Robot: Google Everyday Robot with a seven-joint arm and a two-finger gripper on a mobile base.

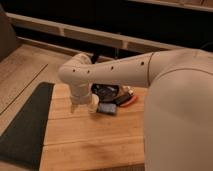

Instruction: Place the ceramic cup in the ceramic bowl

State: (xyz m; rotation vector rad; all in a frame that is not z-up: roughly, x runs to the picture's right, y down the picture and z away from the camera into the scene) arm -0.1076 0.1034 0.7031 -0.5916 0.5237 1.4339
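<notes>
The ceramic cup (93,103) is a small white-cream cylinder on the wooden table (90,140), just left of a flat dark blue-grey block (107,108). The ceramic bowl (106,91) is dark and round and sits right behind the cup, partly hidden by my arm. My gripper (80,104) hangs down from the white wrist, right beside the cup on its left side. It neither touches nor holds the cup.
An orange flat item (130,99) lies to the right of the bowl. A dark mat (25,125) lies along the table's left edge. My large white arm (175,100) covers the right side of the view. A wall ledge (75,32) runs behind.
</notes>
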